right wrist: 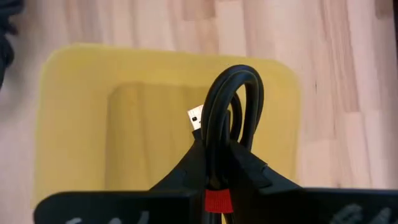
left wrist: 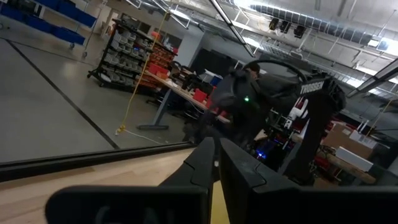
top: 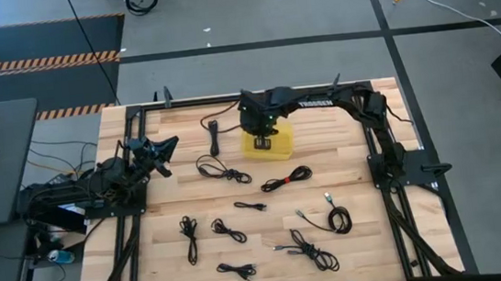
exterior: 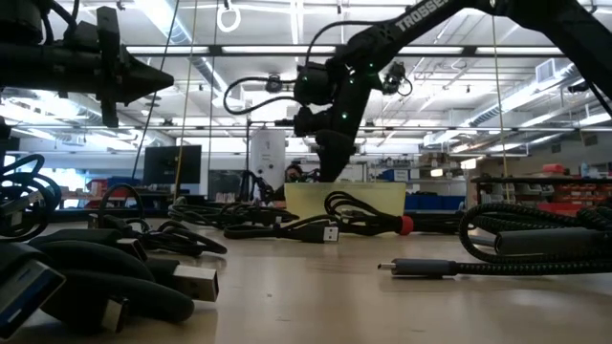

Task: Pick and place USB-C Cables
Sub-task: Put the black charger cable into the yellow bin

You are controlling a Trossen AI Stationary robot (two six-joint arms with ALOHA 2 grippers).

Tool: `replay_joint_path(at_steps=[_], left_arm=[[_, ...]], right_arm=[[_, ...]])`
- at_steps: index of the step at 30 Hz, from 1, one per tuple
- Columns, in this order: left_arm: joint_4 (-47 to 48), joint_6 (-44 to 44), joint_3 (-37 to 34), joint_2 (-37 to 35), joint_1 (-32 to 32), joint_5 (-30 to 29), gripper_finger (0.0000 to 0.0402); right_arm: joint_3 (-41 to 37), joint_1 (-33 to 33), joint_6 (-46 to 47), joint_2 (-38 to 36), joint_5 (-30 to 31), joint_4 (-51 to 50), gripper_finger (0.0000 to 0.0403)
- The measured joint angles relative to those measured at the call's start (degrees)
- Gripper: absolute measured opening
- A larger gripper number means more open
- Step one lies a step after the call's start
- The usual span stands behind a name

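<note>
**Ana:** Right gripper (right wrist: 214,168) is clamped on a looped cable (right wrist: 231,106), the two dark fingers pinching the black cord just above its red band (right wrist: 217,200), and a small silver plug (right wrist: 196,117) pokes out beside the loop.

**Ben:** And under it?

**Ana:** The yellow bin (right wrist: 81,112), open, rounded at the corners, with raised walls around a rectangular floor. The cable hangs over it; whether it touches the bin cannot be told.

**Ben:** From overhead the bin (top: 281,149) sits toward the far edge of the wooden table (top: 371,240), near the middle, and the right arm reaches in from the right side and covers much of it.

**Ana:** Pale planks, smooth finish, black frame rails on both sides.

**Ben:** Other cables?

**Ana:** Scattered on the near side of the bin. A long black coil (top: 218,169) to its near left, a red-banded bundle (top: 287,179) just near of it, a straight dark piece (top: 214,137) to the bin's left. Farther toward the near edge lie a thick loop (top: 336,217), a tangled one (top: 313,251), and small bundles (top: 189,235) on the left.

**Ben:** Left gripper (top: 165,152)?

**Ana:** Parked at the table's left side, fingers pressed together, nothing in them.

**Ben:** At table level, braided cord and metal plugs crowd the foreground.
</note>
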State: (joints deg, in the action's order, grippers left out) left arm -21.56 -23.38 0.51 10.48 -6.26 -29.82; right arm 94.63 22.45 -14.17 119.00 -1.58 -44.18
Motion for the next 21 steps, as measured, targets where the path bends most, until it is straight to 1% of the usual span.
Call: replay_joint_path(at_steps=[3,10,12,17,21], left_arm=[[0.0,0.0,0.0,0.0,0.0,0.0,0.0029],[0.1,0.1,0.0,0.0,0.0,0.0,0.0029],[0.1,0.1,0.0,0.0,0.0,0.0,0.0029],[0.1,0.1,0.0,0.0,0.0,0.0,0.0029],[0.1,0.1,0.0,0.0,0.0,0.0,0.0029]], right_arm=[[0.0,0.7,1.4,0.0,0.0,-1.6,0.0042],[-0.1,1.7,4.6,0.0,-0.2,-0.7,0.0042],[-1.4,1.8,5.7,0.0,-0.6,1.0,0.0042],[-4.8,1.8,6.7,0.0,-1.2,1.5,0.0042],[-5.2,1.8,6.6,0.0,-1.0,2.0,0.0042]])
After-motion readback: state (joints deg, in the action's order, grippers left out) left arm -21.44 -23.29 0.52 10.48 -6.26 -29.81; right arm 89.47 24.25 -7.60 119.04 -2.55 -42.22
